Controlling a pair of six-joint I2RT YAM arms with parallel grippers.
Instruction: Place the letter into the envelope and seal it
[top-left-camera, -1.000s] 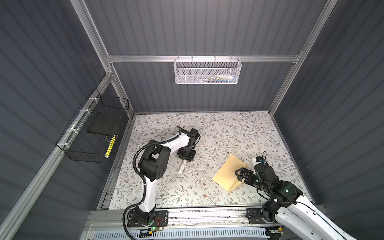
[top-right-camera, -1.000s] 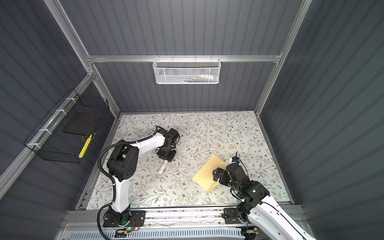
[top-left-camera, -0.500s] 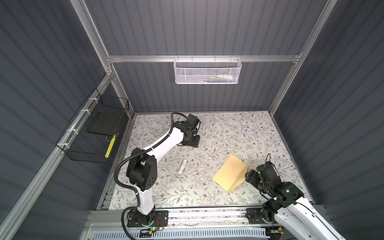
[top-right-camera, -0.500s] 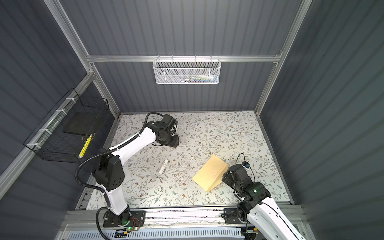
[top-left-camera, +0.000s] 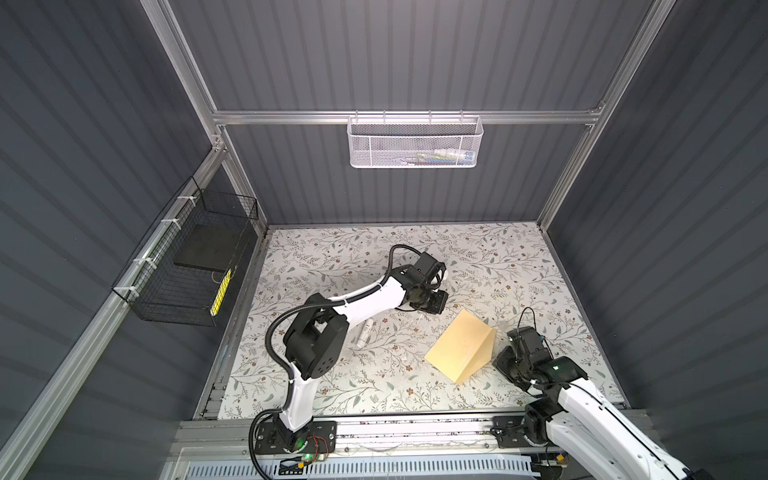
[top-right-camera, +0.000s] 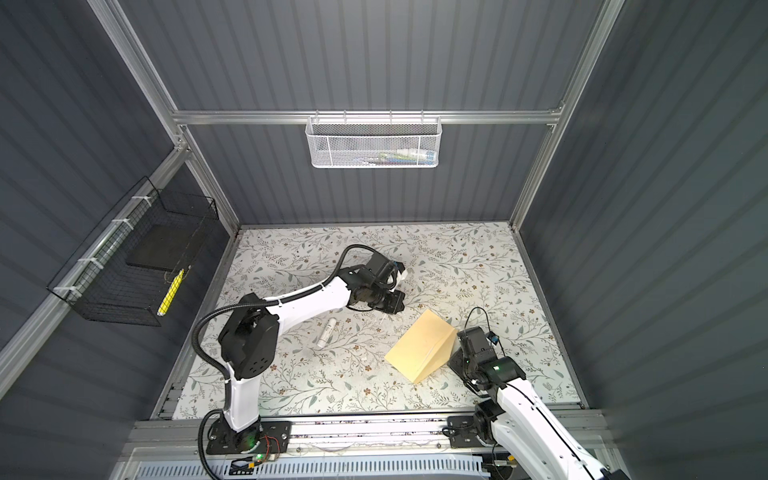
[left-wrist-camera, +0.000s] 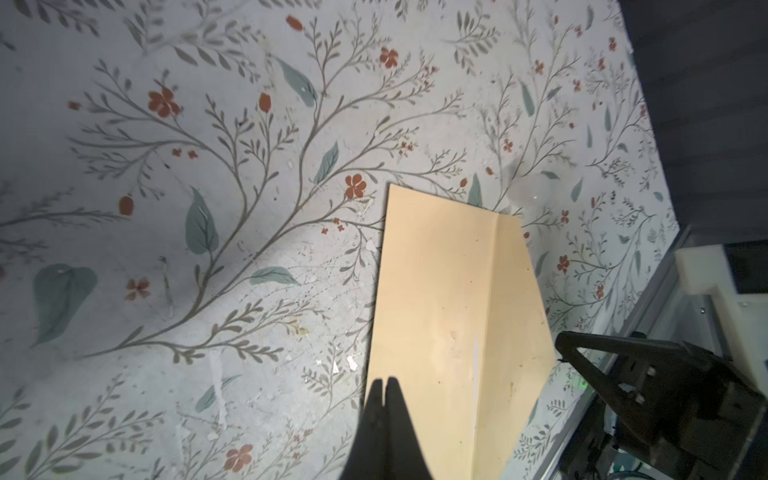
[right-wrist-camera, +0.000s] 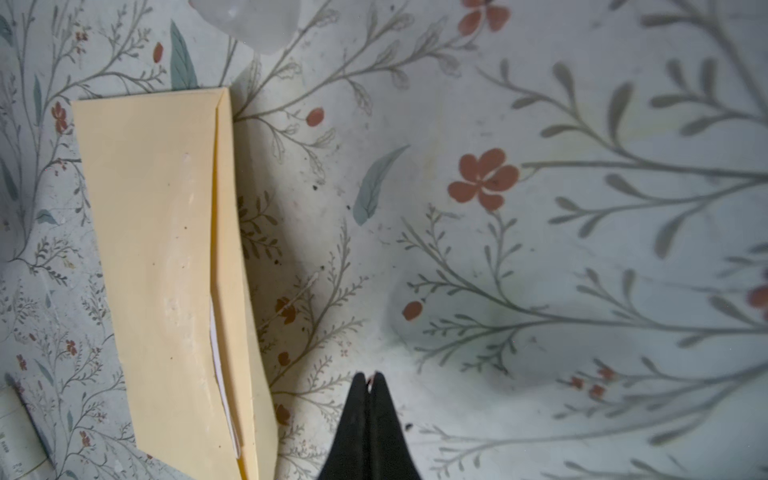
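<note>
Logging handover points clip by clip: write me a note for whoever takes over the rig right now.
Left gripper: shut, empty, above the table near the envelope.
Right gripper: shut, empty, over bare table beside the envelope.
Letter: inside the envelope; only a white sliver shows at the opening.
White stick: lying on the table, apart from the envelope.
Done: letter inserted.
Left: the opening side looks lifted, not flat; press it down and confirm the seal.

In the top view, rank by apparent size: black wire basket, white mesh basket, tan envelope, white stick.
1. black wire basket
2. white mesh basket
3. tan envelope
4. white stick
Both baskets hang nearer the camera.
</note>
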